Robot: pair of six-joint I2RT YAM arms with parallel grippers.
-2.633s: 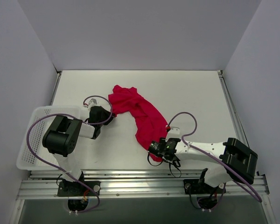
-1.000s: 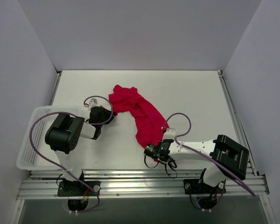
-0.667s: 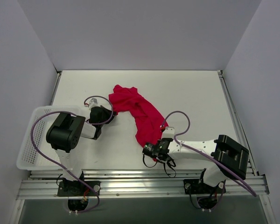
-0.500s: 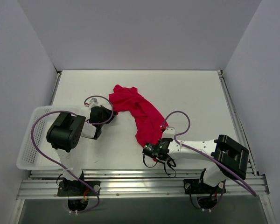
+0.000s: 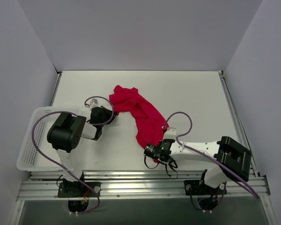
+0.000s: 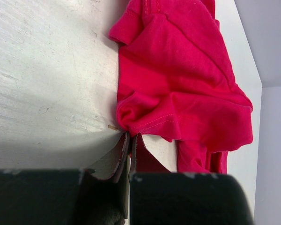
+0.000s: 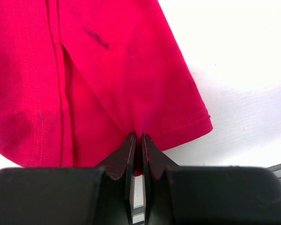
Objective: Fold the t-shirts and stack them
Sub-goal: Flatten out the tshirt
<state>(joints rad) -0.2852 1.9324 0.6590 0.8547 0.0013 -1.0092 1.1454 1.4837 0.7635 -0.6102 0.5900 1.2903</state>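
Note:
One red t-shirt (image 5: 140, 112) lies bunched in a curved strip on the white table (image 5: 196, 98). My left gripper (image 5: 111, 114) sits at the strip's upper left end. In the left wrist view it (image 6: 130, 137) is shut on a folded hemmed edge of the t-shirt (image 6: 178, 84), low on the table. My right gripper (image 5: 149, 146) is at the strip's near end. The right wrist view shows it (image 7: 136, 138) shut on the lower edge of the t-shirt (image 7: 107, 70), next to a stitched hem, with red cloth pinched between the jaws.
A white mesh basket (image 5: 30, 140) stands at the near left, beside the left arm. Purple cables loop over both arms. Grey walls close the table on three sides, and a metal rail (image 5: 131, 176) runs along the near edge.
My right gripper has shut on the t-shirt's near edge and its arm has shifted slightly left. The left gripper and the cloth's upper end have not moved.

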